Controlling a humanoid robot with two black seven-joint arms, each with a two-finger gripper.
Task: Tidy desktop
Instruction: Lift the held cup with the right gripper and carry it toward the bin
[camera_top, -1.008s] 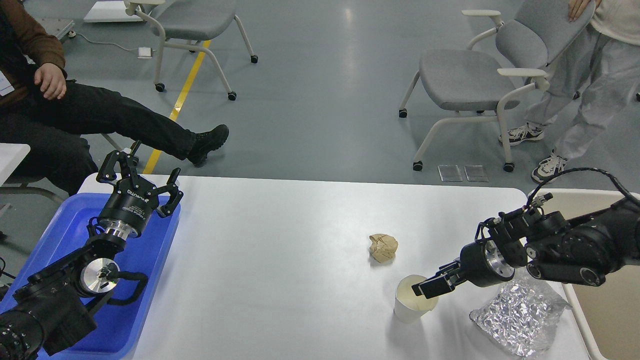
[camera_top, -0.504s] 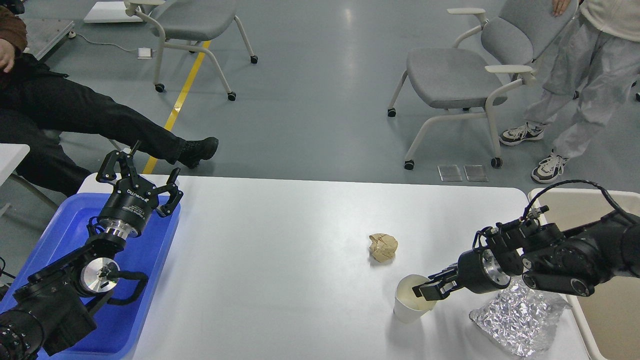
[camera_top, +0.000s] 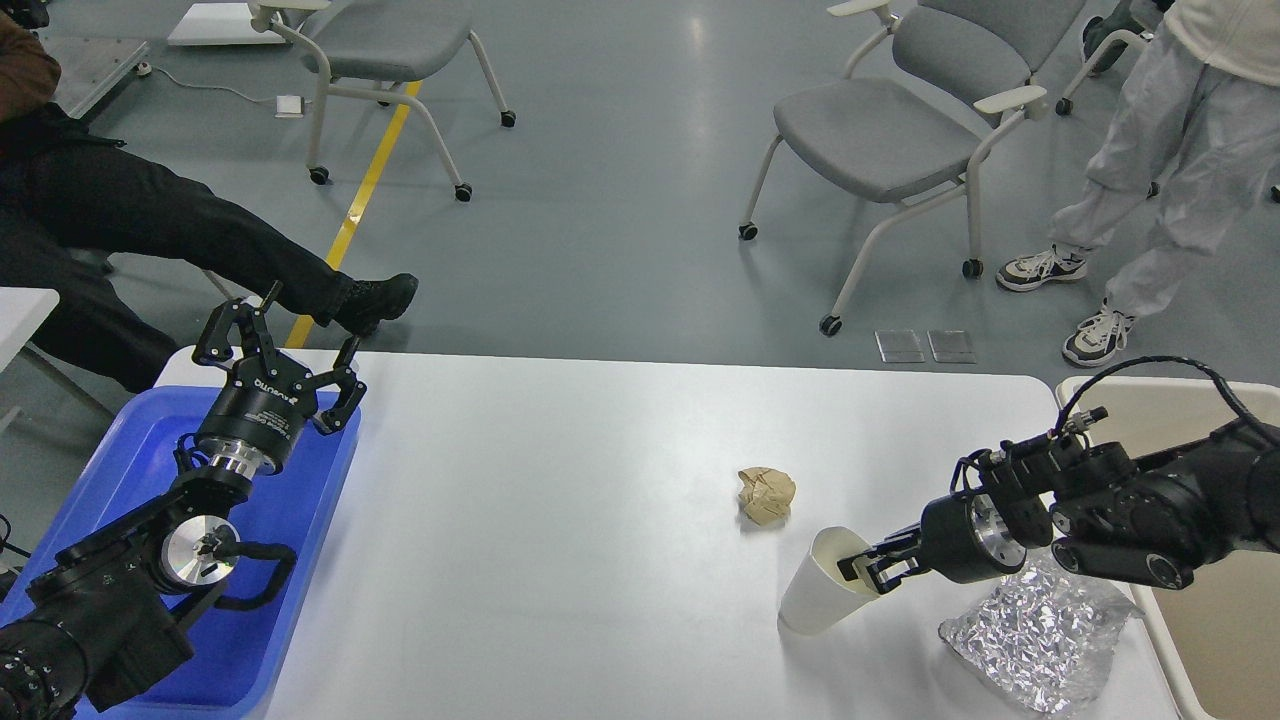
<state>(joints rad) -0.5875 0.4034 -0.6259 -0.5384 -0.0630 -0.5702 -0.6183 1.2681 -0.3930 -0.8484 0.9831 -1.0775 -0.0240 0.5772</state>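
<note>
Desktop (camera_top: 560, 520) clutter: right gripper (camera_top: 862, 572) pinched the tilted paper cup (camera_top: 822, 595) rim; slippage risked toppling. Left gripper (camera_top: 280, 350) stood open.

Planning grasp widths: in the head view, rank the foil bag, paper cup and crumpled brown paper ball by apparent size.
1. Foil bag, largest, though nearest the camera.
2. Paper cup, tilted, right gripper on its rim.
3. Crumpled brown paper ball, smallest.

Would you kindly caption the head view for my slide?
Right gripper grips the tilted paper cup's rim on the desktop; left gripper open.
</note>
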